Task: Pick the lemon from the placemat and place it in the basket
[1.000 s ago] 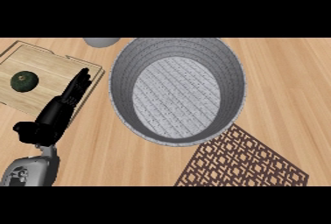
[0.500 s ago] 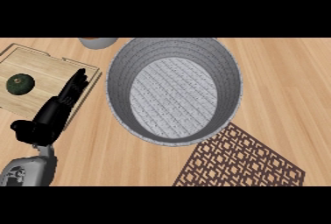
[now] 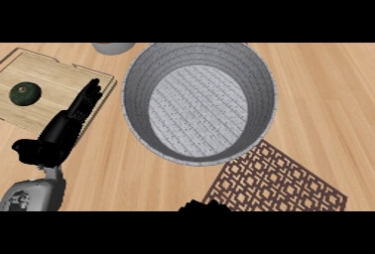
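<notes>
Although the task turns on the lemon, no lemon shows anywhere in the head view: the brown lattice-patterned placemat [image 3: 278, 183] at the lower right lies bare over all of it that can be seen, and the floor of the large round grey woven basket [image 3: 136, 99] holds nothing either. A small dark shape at the lower edge, just left of the placemat's near corner, is probably the right hand [image 3: 205, 206]; too little of it shows to tell how it is set or whether it has the fruit, so the lemon may be below the edge of the view with it. From that shape the basket's opening lies straight up the view and very near, the placemat's upper corner almost touching the basket's rim. The right hand is thus by far the nearer to the placemat. The black left hand [image 3: 70, 121] rests beside the basket on the left of the wooden desk [image 3: 322, 89], fingers straight and holding nothing, over the edge of a pale wooden cutting board [image 3: 51, 74] that carries a dark green round fruit [image 3: 26, 93].
</notes>
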Controlling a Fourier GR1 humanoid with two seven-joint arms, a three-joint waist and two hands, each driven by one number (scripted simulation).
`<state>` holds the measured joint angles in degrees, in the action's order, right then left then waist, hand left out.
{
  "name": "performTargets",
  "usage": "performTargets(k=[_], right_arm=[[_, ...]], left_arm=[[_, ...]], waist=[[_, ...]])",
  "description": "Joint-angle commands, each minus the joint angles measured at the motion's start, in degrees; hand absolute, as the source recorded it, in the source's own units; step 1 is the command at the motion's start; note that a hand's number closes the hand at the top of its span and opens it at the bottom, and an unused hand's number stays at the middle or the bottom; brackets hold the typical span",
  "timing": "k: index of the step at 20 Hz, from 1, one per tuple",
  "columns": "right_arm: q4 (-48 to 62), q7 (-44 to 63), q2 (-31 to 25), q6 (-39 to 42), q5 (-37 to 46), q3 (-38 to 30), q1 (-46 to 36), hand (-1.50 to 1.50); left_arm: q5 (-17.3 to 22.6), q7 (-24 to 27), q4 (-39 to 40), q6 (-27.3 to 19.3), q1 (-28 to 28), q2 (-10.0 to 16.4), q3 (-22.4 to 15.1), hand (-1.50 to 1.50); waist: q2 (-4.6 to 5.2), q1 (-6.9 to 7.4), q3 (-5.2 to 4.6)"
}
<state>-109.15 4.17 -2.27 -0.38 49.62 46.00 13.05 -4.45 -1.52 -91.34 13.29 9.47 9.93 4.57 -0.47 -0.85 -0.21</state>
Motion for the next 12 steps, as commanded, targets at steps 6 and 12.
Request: performTargets(k=[6,12], right_arm=[[-16.26,18.96,2.05,0.03,-3.32,-4.74,-16.54,1.5],[-12.49,36.5,2.2,-3.85,-11.23,-15.33,-38.28,1.5]], left_arm=[[-0.88,0.99,0.3,0.2,0.13,-0.69,-1.51,0.0],[0.76,-1.66,-0.57,1.59,1.85,0.31,-0.76,0.0]], waist=[[0.5,1.24,0.01],[0.75,2.78,0.07]])
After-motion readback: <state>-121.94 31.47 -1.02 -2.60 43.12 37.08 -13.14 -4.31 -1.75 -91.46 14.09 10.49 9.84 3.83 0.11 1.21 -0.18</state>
